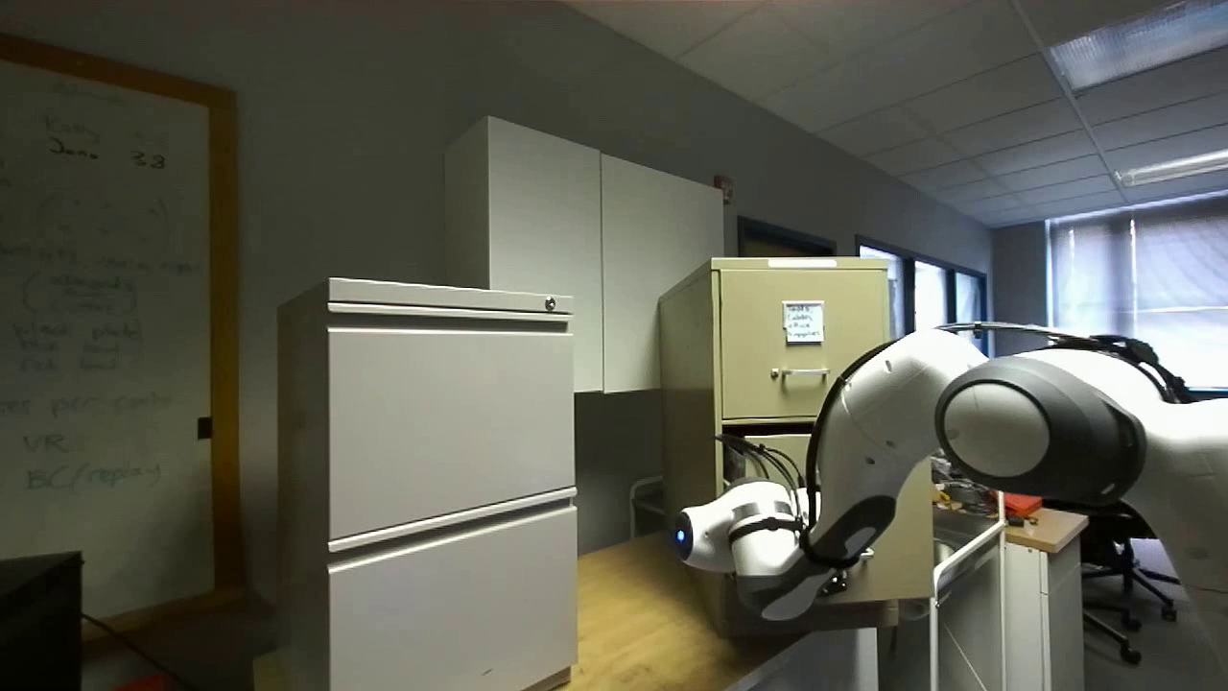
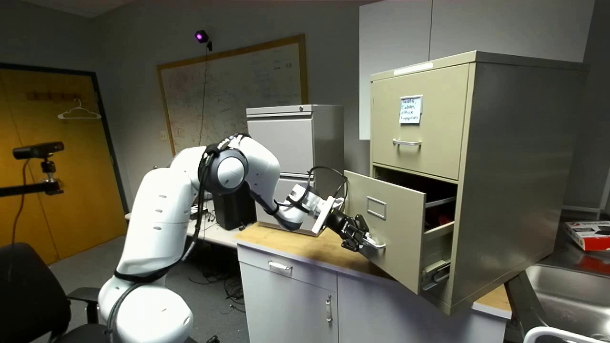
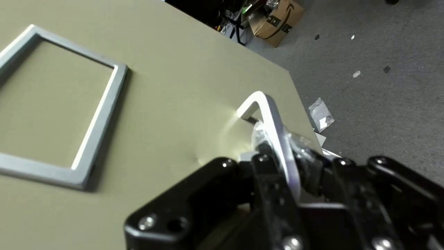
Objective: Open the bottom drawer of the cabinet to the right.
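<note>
Your bottom drawer stands open, its tan front well apart from the body of the filing cabinet, with a dark interior and something red showing behind the panel. Your gripper is at the drawer's silver handle: its fingers are drawn in near each other with the bar between them, so you appear to have hold of it, though blur and clear film at the tips make the tightness hard to judge. Left of the handle in the wrist view you see the drawer's metal label frame. The top drawer above it is closed and carries a handwritten paper label.

The filing cabinet sits on a wooden countertop, near a metal sink. In an exterior view your white arm crosses in front of a pale grey two-drawer cabinet, both its drawers closed. White wall cupboards hang behind the cabinets, and a whiteboard with a wooden frame is on the wall. Your wrist view also takes in a cardboard box on the grey carpet.
</note>
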Available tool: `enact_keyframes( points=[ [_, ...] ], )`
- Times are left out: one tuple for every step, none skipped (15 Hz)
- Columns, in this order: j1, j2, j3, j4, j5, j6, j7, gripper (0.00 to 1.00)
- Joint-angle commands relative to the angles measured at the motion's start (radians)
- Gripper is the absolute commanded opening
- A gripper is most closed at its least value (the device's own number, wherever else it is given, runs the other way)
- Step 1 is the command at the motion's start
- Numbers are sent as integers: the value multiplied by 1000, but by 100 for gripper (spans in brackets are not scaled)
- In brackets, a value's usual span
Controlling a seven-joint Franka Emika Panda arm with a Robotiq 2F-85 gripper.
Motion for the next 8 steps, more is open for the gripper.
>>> enact_keyframes(
  points=[
    [19,-82,64,-174,138,-80,14,3],
    [20,-98,71,-197,141,-82,24,3],
    [22,-113,77,-220,145,-85,34,3],
    [23,-127,83,-240,149,-87,43,3],
    [24,-141,89,-257,153,-89,47,3],
    [26,-155,95,-274,158,-91,52,3],
    [26,-167,99,-290,161,-91,57,3],
    [28,-180,104,-305,166,-93,60,3]
  ],
)
